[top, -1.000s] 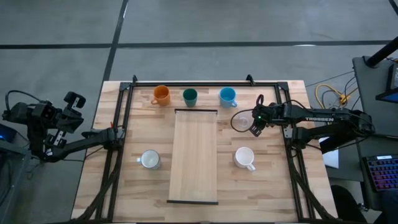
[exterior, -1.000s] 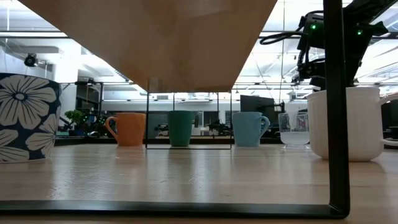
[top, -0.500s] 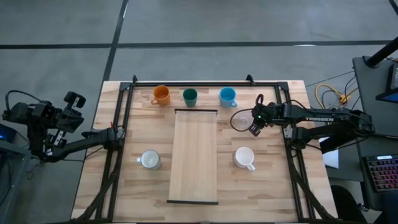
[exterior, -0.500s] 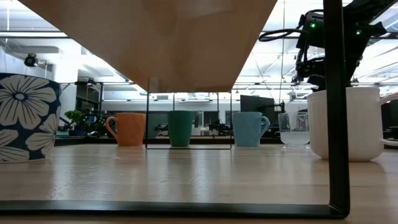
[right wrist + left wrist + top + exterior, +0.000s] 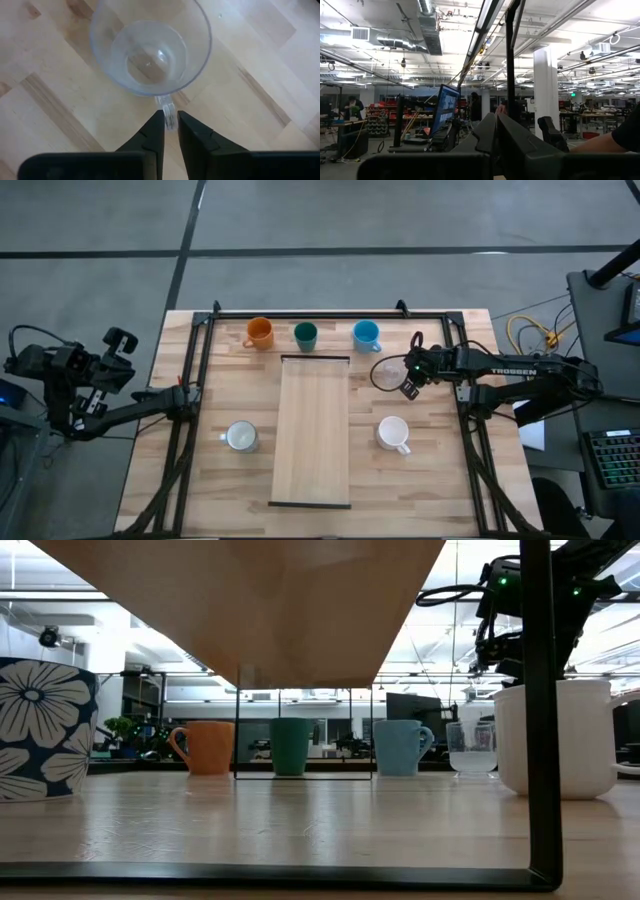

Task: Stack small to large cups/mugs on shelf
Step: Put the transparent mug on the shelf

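The clear glass cup (image 5: 150, 50) stands upright on the table (image 5: 440, 480), right of the shelf (image 5: 314, 430) and just below the light blue mug (image 5: 366, 334) in the high view. Its thin handle (image 5: 167, 111) is seen in the right wrist view between the two fingers of the right gripper (image 5: 170, 132), which are drawn in close on either side of it. Whether the handle is already clamped cannot be told for certain; the jaws appear nearly shut on it.

A slip may be feared here. The handle is narrow and smooth, so a grip taken near the fingertips could let the cup swing or drop when it is lifted. If the cup hangs tilted, its rim could be knocked against the light blue mug or the edge of the shelf during transfer. A hard squeeze on so slight a glass handle might also be risky.

The white mug (image 5: 393, 434) lies nearer the front and is well clear. The left gripper (image 5: 118, 345) is parked off the table's left edge, closed and empty.
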### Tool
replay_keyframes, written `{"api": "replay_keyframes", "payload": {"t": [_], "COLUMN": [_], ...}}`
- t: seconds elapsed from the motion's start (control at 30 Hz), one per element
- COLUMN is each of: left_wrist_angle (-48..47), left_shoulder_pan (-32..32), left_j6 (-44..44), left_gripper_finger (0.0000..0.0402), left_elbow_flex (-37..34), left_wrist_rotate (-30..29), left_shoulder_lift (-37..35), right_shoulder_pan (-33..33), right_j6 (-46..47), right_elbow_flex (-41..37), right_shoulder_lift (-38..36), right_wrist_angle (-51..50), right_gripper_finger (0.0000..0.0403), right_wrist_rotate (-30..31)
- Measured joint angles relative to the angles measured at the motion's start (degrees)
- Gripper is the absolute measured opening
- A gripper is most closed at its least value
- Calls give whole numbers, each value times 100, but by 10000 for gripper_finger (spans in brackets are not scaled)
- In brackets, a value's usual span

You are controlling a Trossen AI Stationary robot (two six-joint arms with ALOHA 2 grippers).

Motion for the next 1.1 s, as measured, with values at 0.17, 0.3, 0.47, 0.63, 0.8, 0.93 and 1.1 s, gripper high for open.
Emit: {"api": "replay_keyframes", "payload": {"t": [0.17,0.3,0.47,0.63,0.8,0.93,1.1], "left_wrist_angle": [0,0,-1,0,-2,0,-4], "left_shoulder_pan": [0,1,0,0,0,0,0], "left_j6": [0,-1,-1,-1,0,0,0], "left_gripper_finger": [4,4,4,4,4,4,4], "left_elbow_flex": [0,0,-2,-2,-2,-2,-2], "left_wrist_rotate": [2,23,22,20,17,16,13], "left_shoulder_lift": [0,0,-2,-2,-2,-2,-2], "right_shoulder_pan": [2,0,0,1,0,1,2], "right_j6": [-7,-10,-23,-23,-25,-66,-58], "right_elbow_flex": [0,0,0,0,109,264,586], "right_shoulder_lift": [-2,-2,-2,-2,-2,-2,-2], "right_wrist_angle": [0,0,0,-2,-79,-260,-782], "right_gripper_finger": [32,30,29,29,29,28,28], "right_wrist_rotate": [-22,-22,-22,-22,24,51,308]}}
